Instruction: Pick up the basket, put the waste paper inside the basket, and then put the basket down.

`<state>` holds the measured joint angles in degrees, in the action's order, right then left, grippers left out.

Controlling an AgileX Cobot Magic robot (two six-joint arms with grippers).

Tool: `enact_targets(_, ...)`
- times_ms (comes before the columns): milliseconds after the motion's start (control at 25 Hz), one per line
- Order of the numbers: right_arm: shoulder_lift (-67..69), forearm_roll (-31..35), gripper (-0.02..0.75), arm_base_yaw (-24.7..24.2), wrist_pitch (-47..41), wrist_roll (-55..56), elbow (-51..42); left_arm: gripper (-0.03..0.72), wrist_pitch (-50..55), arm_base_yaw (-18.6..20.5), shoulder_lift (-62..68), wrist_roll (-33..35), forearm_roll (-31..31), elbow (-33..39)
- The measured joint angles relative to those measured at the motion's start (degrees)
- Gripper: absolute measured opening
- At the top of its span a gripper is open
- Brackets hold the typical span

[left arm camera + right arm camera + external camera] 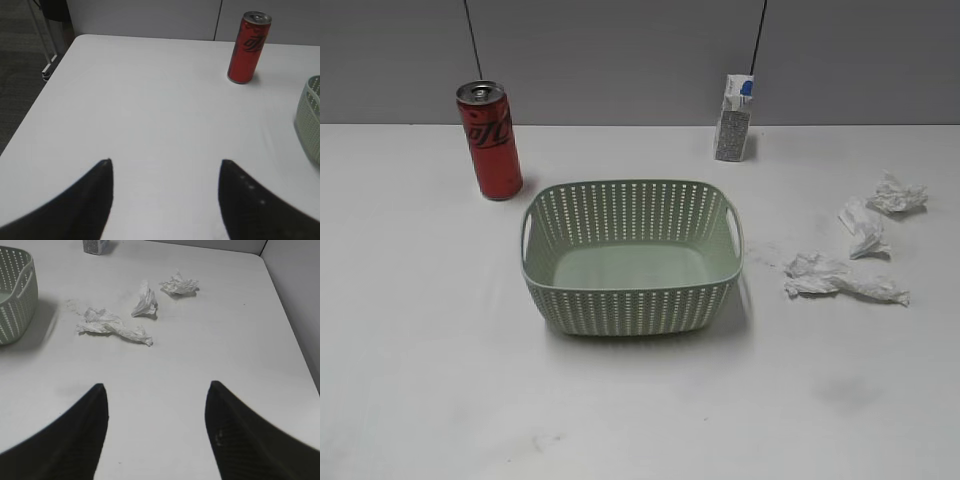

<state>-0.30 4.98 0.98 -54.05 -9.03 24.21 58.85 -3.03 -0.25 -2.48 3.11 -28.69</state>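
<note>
Nothing grabbed yet: left gripper [165,167] and right gripper [156,390] both spread wide, empty. Green basket [631,256] mid-frame, 3 paper wads [844,277] at right. Next: lift basket by handle.

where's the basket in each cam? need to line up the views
Exterior view: basket at centre of the table, empty.
Left wrist view: only its perforated side shows, cut off at the right edge.
Right wrist view: top-left corner, partly cropped.
Shared landmark: red can for exterior and left; waste paper for exterior and right.
</note>
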Motion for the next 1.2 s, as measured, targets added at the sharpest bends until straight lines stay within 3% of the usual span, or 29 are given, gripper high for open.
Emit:
enact_targets(120, 0.00, 0.00, 0.466, 0.00, 0.00, 0.06, 0.00, 0.588, 0.00, 0.00, 0.00, 0.07, 0.11, 0.00)
enact_targets(240, 0.00, 0.05, 0.466, 0.00, 0.00, 0.06, 0.00, 0.631, 0.00, 0.00, 0.00, 0.01, 0.15, 0.00)
enact_targets(1000, 0.00, 0.05, 0.466, 0.00, 0.00, 0.06, 0.00, 0.586, 0.00, 0.00, 0.11, 0.04, 0.13, 0.00)
enact_targets(1200, 0.00, 0.05, 0.466, 0.00, 0.00, 0.06, 0.00, 0.585, -3.06, 0.05, 6.18, 0.06, -0.53, -1.33)
